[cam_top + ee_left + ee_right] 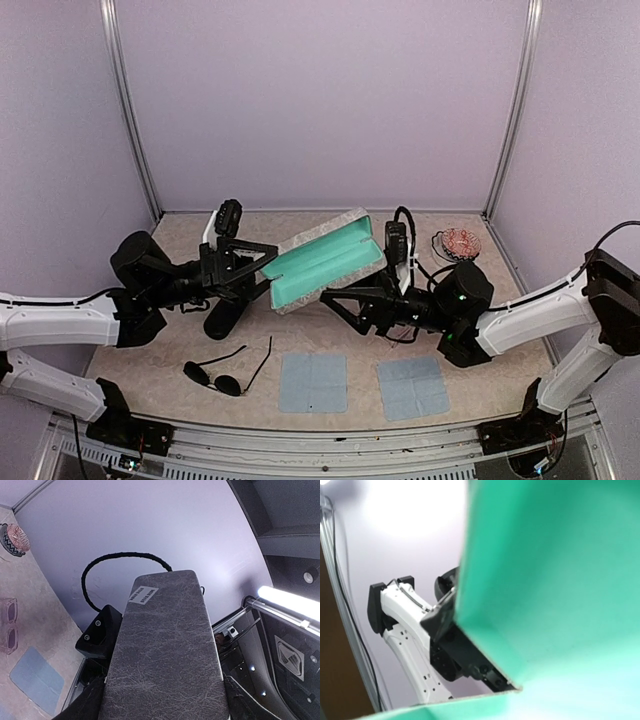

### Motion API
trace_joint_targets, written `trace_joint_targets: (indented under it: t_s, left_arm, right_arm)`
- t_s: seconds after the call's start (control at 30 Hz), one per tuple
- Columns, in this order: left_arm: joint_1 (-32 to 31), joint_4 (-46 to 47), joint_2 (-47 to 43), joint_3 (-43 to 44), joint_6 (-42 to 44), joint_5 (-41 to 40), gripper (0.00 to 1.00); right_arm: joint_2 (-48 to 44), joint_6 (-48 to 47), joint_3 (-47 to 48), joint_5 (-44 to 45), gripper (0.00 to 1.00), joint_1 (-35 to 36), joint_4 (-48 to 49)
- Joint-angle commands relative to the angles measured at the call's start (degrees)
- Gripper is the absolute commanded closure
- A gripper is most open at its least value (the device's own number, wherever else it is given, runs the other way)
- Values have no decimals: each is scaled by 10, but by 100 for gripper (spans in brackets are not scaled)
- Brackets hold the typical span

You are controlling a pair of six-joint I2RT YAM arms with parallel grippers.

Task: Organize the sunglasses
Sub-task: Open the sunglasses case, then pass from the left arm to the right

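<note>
The dark wire-framed sunglasses [225, 376] lie open on the table at the front left, away from both grippers. The clear pinkish sunglasses [7, 627] show only at the left edge of the left wrist view, lying on the table; the right arm hides them in the top view. The open grey case with teal lining [325, 258] is held tilted above the table. My left gripper [262, 262] is shut on its left end, and the case's grey outside [165, 650] fills that wrist view. My right gripper [330, 296] grips its lower front edge, and teal lining [555, 580] fills its wrist view.
A black oval case [222, 318] lies under the left gripper. Two blue cloths [312, 382] [412, 387] lie at the front centre. A round pink patterned object [461, 243] sits at the back right. Purple walls close in the table.
</note>
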Motion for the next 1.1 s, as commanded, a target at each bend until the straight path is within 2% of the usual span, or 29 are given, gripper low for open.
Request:
trace_joint_targets:
  t_s: [0.0,0.23,0.47,0.7,0.9,1.07]
  left_arm:
    - [33,37,-1,-24,-63,-37,100]
    - [40,51,3,-34,-74,-36,100]
    - [51,67,-2,-48,-74,-43,100]
    - [56,67,-11,-56,-40,-70,100]
    - [50,60,-19,-56,11,-104,100]
    - [41,49,-19,-51,47,-124,100]
  right_arm:
    - [3,-72,-14,21,70,-10,59]
    - [2,-63,-28,42,34,-10,60]
    - [-7,-23,-46,74,16,-10,69]
    - [-9,87,-30,124,15,-6,47]
    - [-8,201,24,179,21,4,-65]
    - [1,240,61,203,28,9,-116]
